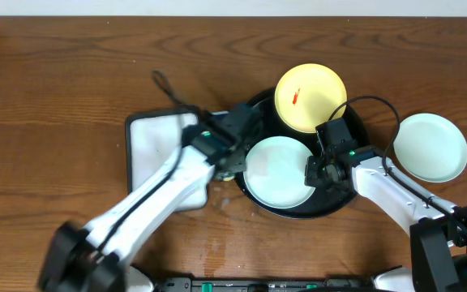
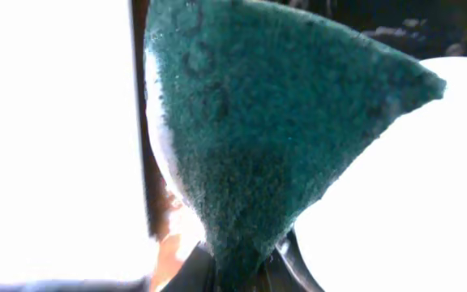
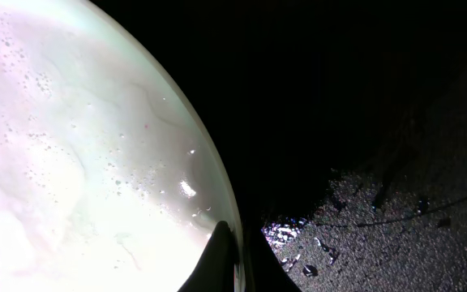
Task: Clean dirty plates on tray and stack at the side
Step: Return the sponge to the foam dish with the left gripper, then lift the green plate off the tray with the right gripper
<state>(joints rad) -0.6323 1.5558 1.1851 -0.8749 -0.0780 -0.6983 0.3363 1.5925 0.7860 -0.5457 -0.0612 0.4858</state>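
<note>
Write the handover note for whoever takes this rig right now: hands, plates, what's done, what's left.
Left hand: shut on a green scouring sponge, held at the left edge of the mint plate in the tray.
Right hand: shut on that plate's right rim.
Black tray: holds that plate, wet with a faint pink trace, and the yellow plate, red smear still on it.
Done: the other mint plate lies on the table to the right, no smear visible.
Left: finish the mint plate, clean the yellow one, stack both on the plate at the right.
</note>
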